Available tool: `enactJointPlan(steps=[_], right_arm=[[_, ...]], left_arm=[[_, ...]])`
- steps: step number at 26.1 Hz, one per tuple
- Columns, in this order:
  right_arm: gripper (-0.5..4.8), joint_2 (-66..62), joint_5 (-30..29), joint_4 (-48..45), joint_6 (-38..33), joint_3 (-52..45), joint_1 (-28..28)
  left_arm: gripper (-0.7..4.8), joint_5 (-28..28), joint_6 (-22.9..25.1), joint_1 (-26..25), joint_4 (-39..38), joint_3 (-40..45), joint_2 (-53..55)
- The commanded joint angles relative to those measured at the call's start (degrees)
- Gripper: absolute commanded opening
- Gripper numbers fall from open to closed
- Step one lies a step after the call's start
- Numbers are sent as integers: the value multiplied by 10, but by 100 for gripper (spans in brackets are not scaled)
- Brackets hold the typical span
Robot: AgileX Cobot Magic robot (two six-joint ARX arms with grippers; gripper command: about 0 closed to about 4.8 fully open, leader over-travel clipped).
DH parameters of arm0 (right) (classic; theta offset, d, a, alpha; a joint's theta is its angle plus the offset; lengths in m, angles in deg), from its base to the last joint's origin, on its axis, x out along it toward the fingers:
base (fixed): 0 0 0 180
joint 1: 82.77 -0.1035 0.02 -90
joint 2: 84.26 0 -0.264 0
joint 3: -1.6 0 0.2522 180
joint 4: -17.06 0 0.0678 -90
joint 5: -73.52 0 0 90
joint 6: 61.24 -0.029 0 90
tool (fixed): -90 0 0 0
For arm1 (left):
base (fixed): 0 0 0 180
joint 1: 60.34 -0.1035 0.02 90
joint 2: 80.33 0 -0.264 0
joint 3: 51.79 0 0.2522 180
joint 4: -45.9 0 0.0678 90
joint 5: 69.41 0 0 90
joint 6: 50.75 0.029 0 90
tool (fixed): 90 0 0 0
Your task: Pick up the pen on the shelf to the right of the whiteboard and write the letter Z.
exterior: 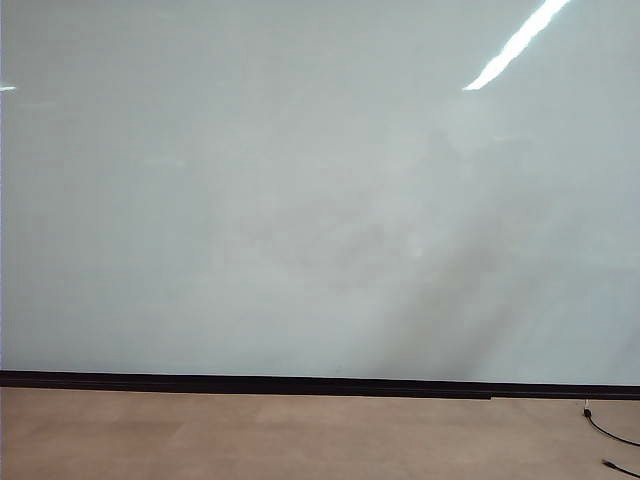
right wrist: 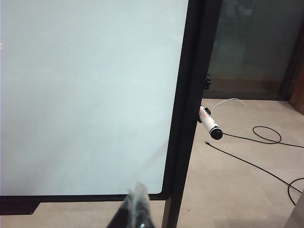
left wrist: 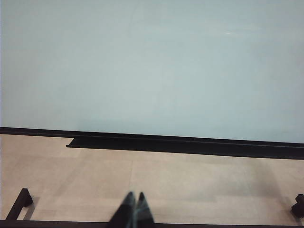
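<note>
The whiteboard fills the exterior view as a pale glossy panel with a black strip along its bottom. Its surface is blank and the letter Z is out of view. In the right wrist view the pen, white with a dark end and a red label, sticks out from the right side of the board's black frame. I cannot make out the shelf under it. My right gripper is shut and empty, well short of the pen. My left gripper is shut over the floor, facing the whiteboard.
Thin black cables trail over the tan floor to the right of the board, also at the corner. A black ledge runs under the board. Black stand feet sit low on the floor. A dark glass wall stands behind.
</note>
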Motion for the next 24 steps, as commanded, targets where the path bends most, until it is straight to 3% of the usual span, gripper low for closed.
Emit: enactJointPlan(steps=[1,11,16,17,19,24], right_arm=[[-8,0,-2,-11,-2,3,0],[-8,0,-2,-27,-7,3,0],[20,0,-42,-111,-55,4,0],[20,0,-40,-121,-107,12,0],[21,-4,-40,-89,-136,38,0],[36,-80,-41,-54,-133,104,0]], left_arm=[[-4,0,2,0,3,-1,0],[-5,0,2,0,3,-1,0],[-4,0,2,0,3,-1,0],[-4,0,2,0,3,-1,0],[-5,0,2,0,3,-1,0],[-5,0,2,0,3,-1,0]])
